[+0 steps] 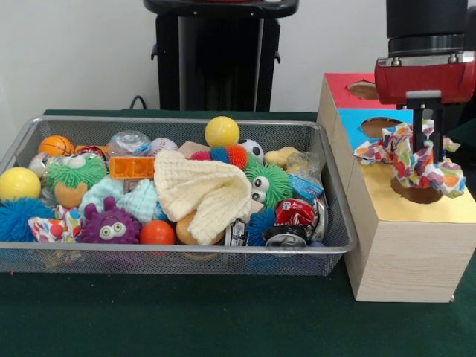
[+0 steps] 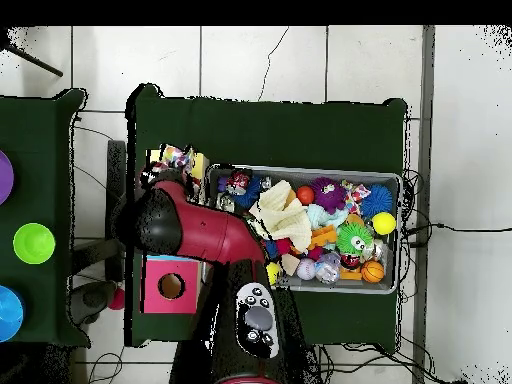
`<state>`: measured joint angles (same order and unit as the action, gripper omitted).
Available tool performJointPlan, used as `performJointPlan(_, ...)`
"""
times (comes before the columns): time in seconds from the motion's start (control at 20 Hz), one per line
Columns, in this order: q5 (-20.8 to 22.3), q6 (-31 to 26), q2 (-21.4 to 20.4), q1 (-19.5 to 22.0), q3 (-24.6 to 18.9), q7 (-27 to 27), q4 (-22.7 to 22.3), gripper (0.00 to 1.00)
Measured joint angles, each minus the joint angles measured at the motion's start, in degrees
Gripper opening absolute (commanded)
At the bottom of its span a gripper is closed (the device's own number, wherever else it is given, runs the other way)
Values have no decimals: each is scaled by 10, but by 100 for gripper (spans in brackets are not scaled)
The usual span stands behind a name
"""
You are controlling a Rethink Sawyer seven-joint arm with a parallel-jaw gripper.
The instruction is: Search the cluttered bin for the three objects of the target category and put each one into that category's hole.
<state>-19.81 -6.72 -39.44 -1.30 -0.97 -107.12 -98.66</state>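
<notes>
Now over the yellow-topped box [image 1: 416, 216], right of the wire-mesh bin [image 1: 22, 141]: gripper [image 1: 425, 152] hanging from the red and black arm [image 2: 195, 228], clamped on a printed cloth piece [image 1: 413, 160]. Draped either side of the fingers, lower folds reaching the rim of the round hole [image 1: 418, 195] in the yellow top, not yet through it. Behind it on the same wooden block, a blue-topped hole [image 1: 378, 125] and a red-topped hole [image 1: 363, 90]. Second printed cloth piece [image 1: 53, 227] tucked in the bin's front left corner, beside a purple googly-eyed ball [image 1: 110, 225]. Cream knitted cloth [image 1: 202, 192] spread across the middle of the clutter, yellow ball [image 1: 222, 132] near the back rim. Third printed piece not discernible.
</notes>
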Motion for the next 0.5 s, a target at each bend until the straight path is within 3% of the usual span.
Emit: performJointPlan(0.5, 1, 0, 10, -1, 0, 0, -4, 0)
